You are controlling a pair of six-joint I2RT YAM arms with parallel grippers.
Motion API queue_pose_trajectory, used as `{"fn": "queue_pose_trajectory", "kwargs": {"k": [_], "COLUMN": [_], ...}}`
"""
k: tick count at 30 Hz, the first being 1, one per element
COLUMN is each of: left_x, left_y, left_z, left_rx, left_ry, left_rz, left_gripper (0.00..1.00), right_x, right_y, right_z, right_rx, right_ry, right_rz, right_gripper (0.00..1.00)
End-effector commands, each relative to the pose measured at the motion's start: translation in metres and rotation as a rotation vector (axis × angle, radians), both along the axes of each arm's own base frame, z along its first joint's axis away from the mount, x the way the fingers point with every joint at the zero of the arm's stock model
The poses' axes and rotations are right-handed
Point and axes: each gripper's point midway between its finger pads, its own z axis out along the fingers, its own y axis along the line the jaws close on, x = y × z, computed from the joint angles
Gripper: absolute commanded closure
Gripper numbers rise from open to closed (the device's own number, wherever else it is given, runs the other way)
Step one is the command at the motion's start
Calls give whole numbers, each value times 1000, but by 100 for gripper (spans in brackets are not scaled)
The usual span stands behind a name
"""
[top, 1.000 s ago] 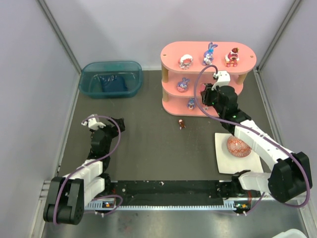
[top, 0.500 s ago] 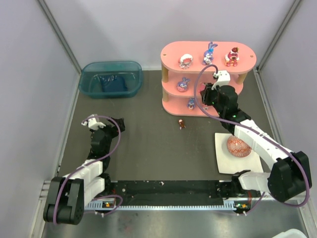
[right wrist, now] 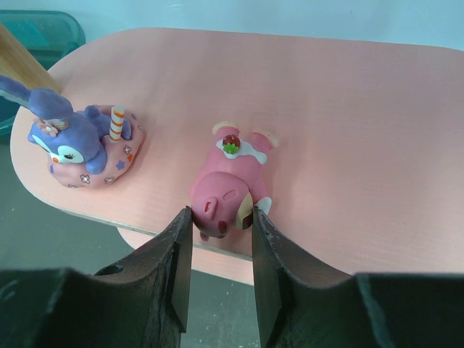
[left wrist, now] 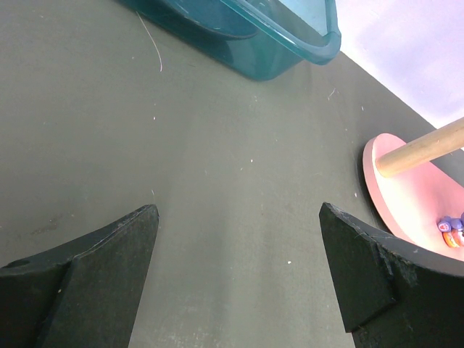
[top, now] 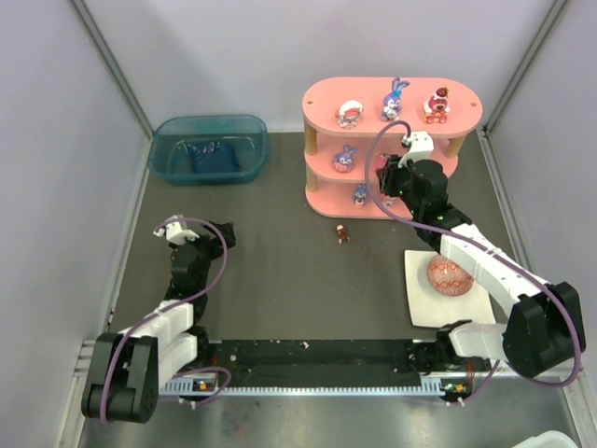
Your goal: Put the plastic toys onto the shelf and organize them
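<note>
The pink three-tier shelf [top: 392,140] stands at the back right. Three figurines stand on its top board, among them the long-eared bunny [top: 395,101]. A purple one [top: 346,159] is on the middle board and one [top: 360,194] on the bottom board. A small figurine [top: 342,232] lies on the table in front. My right gripper [right wrist: 220,217] is at the middle board [right wrist: 348,109], shut on a pink pig figurine [right wrist: 232,185] that rests on the board beside a purple bunny figurine [right wrist: 80,141]. My left gripper [left wrist: 239,217] is open and empty above the bare table.
A teal bin [top: 209,147] stands at the back left. A patterned red-orange egg [top: 449,276] sits on a white tray [top: 420,308] at the right. The left wrist view shows the shelf's bottom board [left wrist: 406,210] and the bin [left wrist: 290,36].
My right gripper has edged slightly left along the shelf's middle board. The left arm has not moved.
</note>
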Motion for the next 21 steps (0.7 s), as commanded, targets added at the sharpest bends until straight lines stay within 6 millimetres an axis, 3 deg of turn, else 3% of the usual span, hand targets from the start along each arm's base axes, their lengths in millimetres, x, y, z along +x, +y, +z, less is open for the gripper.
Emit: {"fn": "queue_pose_trajectory", "kwargs": {"k": [1, 21], "left_x": [5, 5], "left_y": [0, 0], "left_z": [18, 18], "left_rx": [0, 0], "left_ry": [-64, -66], "left_rz": [-4, -1], "left_gripper": [2, 2], "right_x": [7, 1], "right_y": [-3, -5], "right_z": [4, -5], "right_rx": [19, 21], "right_ry": [-15, -3], "right_rz": [-4, -7], "right_gripper": [76, 70]}}
